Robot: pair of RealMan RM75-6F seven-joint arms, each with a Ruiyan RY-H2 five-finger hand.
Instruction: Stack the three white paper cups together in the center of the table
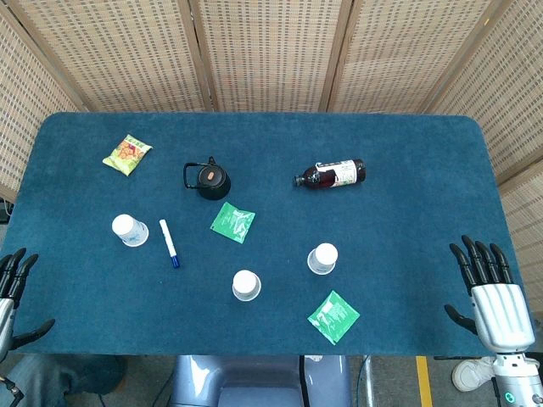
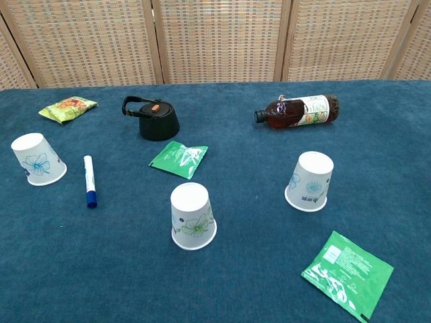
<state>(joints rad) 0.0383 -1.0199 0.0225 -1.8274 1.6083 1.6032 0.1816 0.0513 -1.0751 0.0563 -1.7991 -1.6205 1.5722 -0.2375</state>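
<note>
Three white paper cups stand upside down on the blue table, apart from each other. One cup is at the left, one cup near the front middle, one cup to its right. My left hand hangs at the table's left front corner, fingers spread, holding nothing. At the right front corner my right hand also has its fingers spread and holds nothing. Neither hand shows in the chest view. Both hands are far from the cups.
A blue-capped marker lies by the left cup. Two green packets, a black lidded pot, a brown bottle on its side and a yellow snack bag lie about.
</note>
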